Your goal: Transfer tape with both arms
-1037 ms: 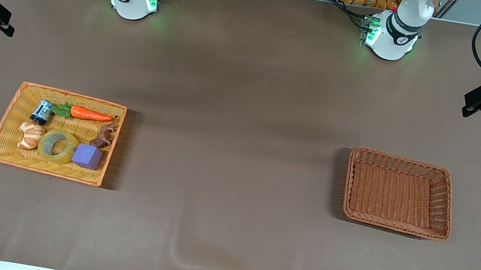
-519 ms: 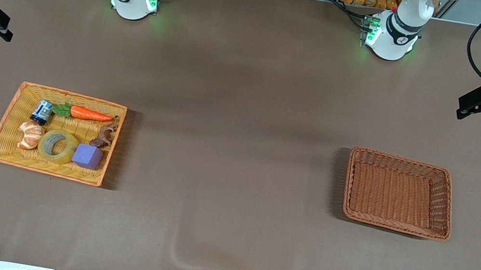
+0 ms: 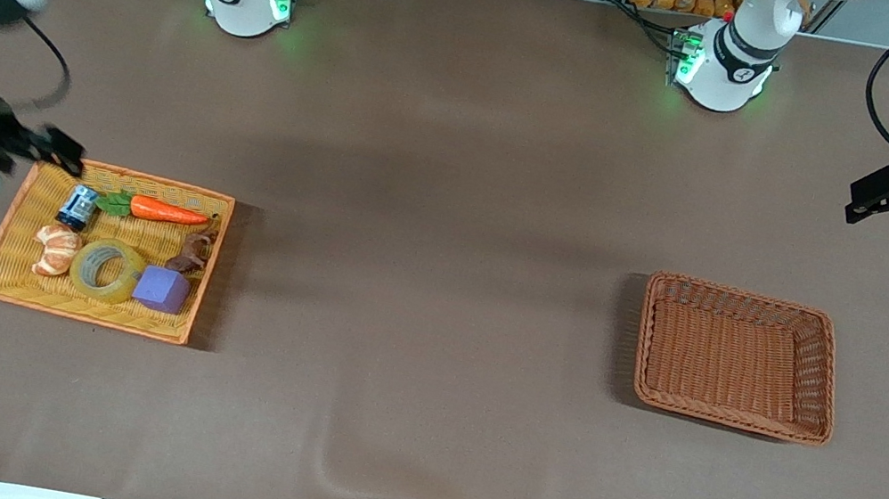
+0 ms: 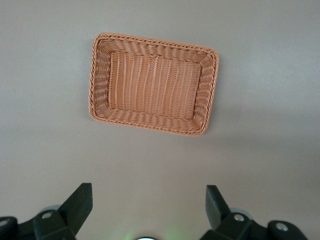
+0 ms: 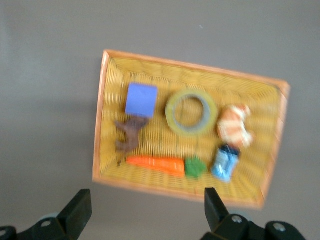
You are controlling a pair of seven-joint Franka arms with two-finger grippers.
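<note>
The tape (image 3: 106,270), a yellowish ring with a grey core, lies flat in the yellow wicker tray (image 3: 2,248) between a croissant and a purple cube (image 3: 162,288). It also shows in the right wrist view (image 5: 191,113), unobstructed. My right gripper (image 3: 58,149) is open and empty, up in the air over the tray's corner by the blue can; its fingers (image 5: 75,212) are spread wide. My left gripper (image 3: 868,190) is open and empty, high over the table at the left arm's end, apart from the brown basket (image 3: 646,338).
The tray also holds a croissant (image 3: 56,250), a blue can (image 3: 78,206), a carrot (image 3: 166,211) and a brown piece (image 3: 193,250). The brown basket (image 4: 93,80) has nothing in it. A fold in the brown cloth (image 3: 334,475) lies near the front edge.
My right arm has swung in from the table's end, and its gripper now hangs over the yellow tray's corner. My left gripper has hardly moved.
</note>
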